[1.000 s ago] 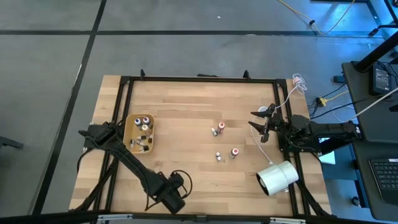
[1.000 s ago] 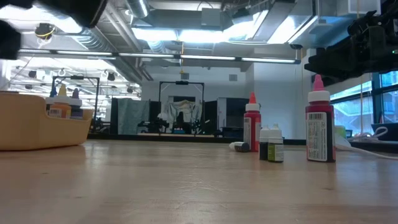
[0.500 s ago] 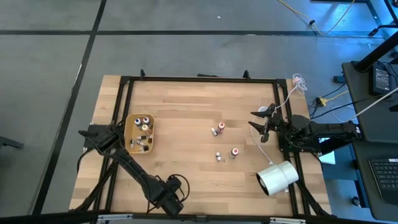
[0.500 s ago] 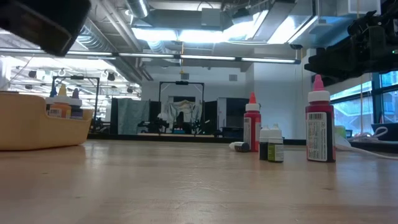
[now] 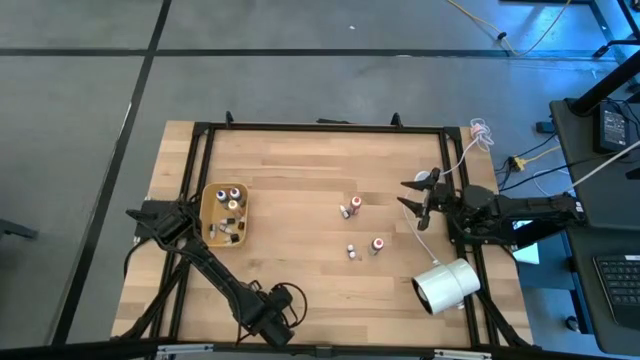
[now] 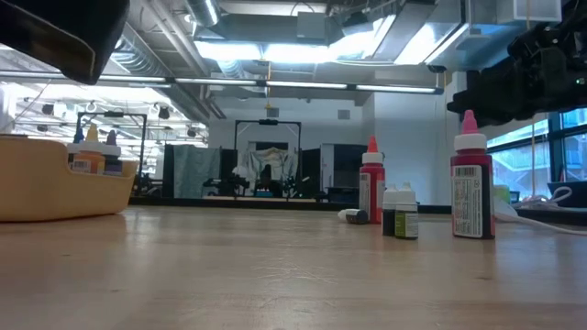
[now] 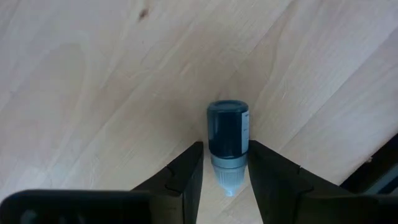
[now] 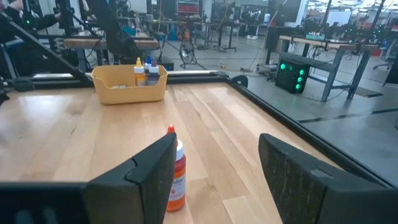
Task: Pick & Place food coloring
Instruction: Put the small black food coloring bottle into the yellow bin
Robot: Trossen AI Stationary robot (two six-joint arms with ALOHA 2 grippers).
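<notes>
My left gripper [image 5: 268, 322] is near the table's front edge, part open around a small dark-blue bottle with a pale cap [image 7: 227, 134]. My right gripper [image 5: 412, 197] is open and empty at the right side of the table, raised above the wood. In front of it stand loose food coloring bottles: two [image 5: 355, 203] [image 5: 343, 212] farther back and three [image 5: 376, 244] [image 5: 351, 251] nearer. One orange-red bottle [image 8: 176, 177] shows between the right fingers but apart from them. More bottles stand in the tan tray [image 5: 210, 205]. My left gripper has its two open fingers on either side of the dark-blue bottle's cap end [image 7: 227, 165]. The bottle lies along the fingers. Its pale cap points back toward the wrist and its dark body sticks out past the fingertips.
A large white cylinder [image 5: 447, 285] lies at the near right. A white cable [image 5: 455, 160] runs over the table's right side. A black frame [image 5: 320, 127] borders the table. Bare wood lies between the tray and the loose bottles.
My left gripper has come down toward the table, still part open. My right gripper has hardly moved, still open.
</notes>
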